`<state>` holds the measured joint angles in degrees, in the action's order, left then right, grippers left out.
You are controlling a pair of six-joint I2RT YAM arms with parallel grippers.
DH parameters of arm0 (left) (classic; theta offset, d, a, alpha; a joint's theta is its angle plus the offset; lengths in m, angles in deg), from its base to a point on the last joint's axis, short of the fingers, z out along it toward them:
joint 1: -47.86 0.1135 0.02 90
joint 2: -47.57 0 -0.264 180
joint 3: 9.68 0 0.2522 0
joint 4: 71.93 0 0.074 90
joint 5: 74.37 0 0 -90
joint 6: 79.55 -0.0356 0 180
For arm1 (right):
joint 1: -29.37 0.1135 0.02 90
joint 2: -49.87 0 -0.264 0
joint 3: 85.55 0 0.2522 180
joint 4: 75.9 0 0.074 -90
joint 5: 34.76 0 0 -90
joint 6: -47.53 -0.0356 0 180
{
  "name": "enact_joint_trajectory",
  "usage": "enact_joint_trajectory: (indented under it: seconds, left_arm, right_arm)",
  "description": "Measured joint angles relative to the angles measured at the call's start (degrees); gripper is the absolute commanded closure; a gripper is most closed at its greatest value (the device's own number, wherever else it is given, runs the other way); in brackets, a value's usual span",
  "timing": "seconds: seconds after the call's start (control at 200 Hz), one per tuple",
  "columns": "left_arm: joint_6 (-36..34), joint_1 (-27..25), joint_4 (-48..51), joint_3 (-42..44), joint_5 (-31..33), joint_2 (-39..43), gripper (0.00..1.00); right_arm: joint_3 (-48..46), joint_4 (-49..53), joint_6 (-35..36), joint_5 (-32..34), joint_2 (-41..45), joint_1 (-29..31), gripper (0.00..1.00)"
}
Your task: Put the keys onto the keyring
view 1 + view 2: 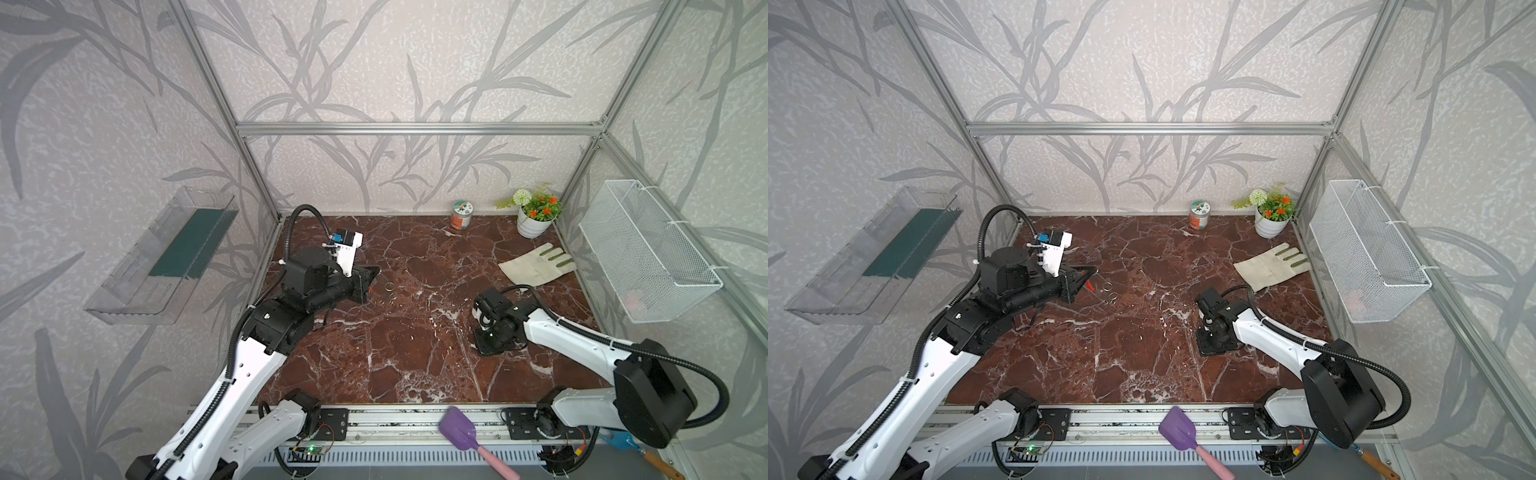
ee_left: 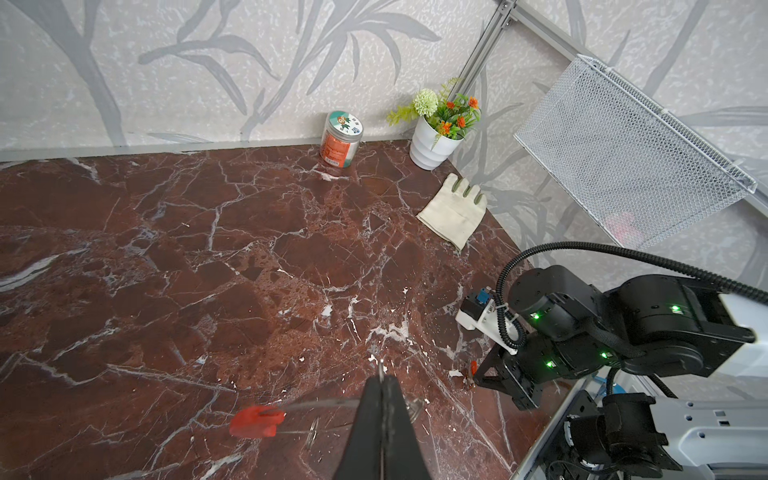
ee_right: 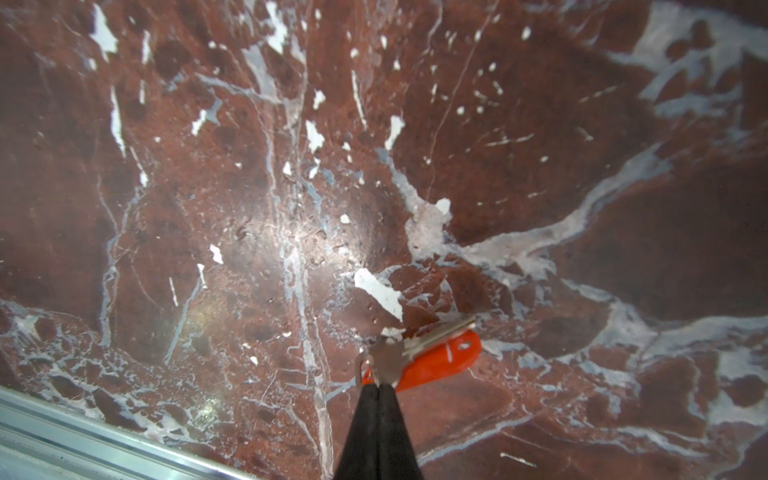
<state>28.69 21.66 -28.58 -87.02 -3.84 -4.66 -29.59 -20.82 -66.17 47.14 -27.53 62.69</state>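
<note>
Right wrist | right claw (image 3: 378,385) clamps keys (image 3: 436,361) | left claw (image 2: 383,379) clamps keyring (image 2: 253,422)

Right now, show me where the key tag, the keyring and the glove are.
key tag (image 3: 438,362): right wrist view, on its red-orange body.
keyring (image 2: 253,422): left wrist view, on its red section.
glove (image 1: 528,268): in a top view, on the palm.

The keys (image 3: 440,361) are a red-orange plastic tag with a small hole near one end and a flat silvery metal piece (image 3: 432,334) lying along it. The right gripper (image 3: 377,386), pinched closed, holds them by the metal end. The keyring (image 2: 320,404), a thin grey band seen blurred with a red section (image 2: 253,422), is clamped in the closed left gripper (image 2: 382,380), well apart from the keys.
</note>
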Motion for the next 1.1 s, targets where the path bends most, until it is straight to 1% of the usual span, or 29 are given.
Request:
enact_joint_trajectory:
  seconds: [0.215,0.395,0.435,0.505,0.63,0.745,0.945,0.995,1.105]
  left_arm:
    - [0.42,0.0,0.07,0.0,0.07,0.79,1.0]
    - [0.42,0.0,0.44,0.09,0.31,0.87,1.0]
    - [0.42,0.0,0.44,0.2,0.31,0.94,1.0]
    - [0.42,0.0,0.55,0.37,0.33,1.01,1.0]
    - [0.42,0.0,0.57,0.46,0.33,1.03,1.0]
    - [0.31,0.0,0.63,0.55,0.42,1.03,1.0]
    - [-0.28,0.0,0.74,0.52,0.55,0.92,1.0]
    - [-0.42,0.0,0.76,0.52,0.55,0.74,1.0]
    - [-0.66,0.0,0.79,0.52,0.52,0.22,1.0]
  right_arm:
    - [0.17,-2.75,-0.5,-0.37,-4.31,0.26,1.0]
    - [0.66,-2.97,-0.52,-0.52,-5.31,0.33,1.0]
    - [1.01,-3.06,-0.52,-0.52,-5.46,0.33,0.96]
    - [1.53,-3.15,-0.48,-0.5,-5.7,0.33,0.84]
    - [2.03,-3.3,-0.48,-0.5,-5.95,0.33,0.77]
    - [2.73,-2.1,-0.48,-0.37,-5.97,0.33,0.66]
    - [7.56,0.61,0.48,-0.35,-5.75,0.33,0.39]
    - [8.28,1.44,0.83,-0.35,-5.75,0.33,0.37]
    - [9.77,3.93,1.92,-0.7,-5.77,-0.07,0.37]
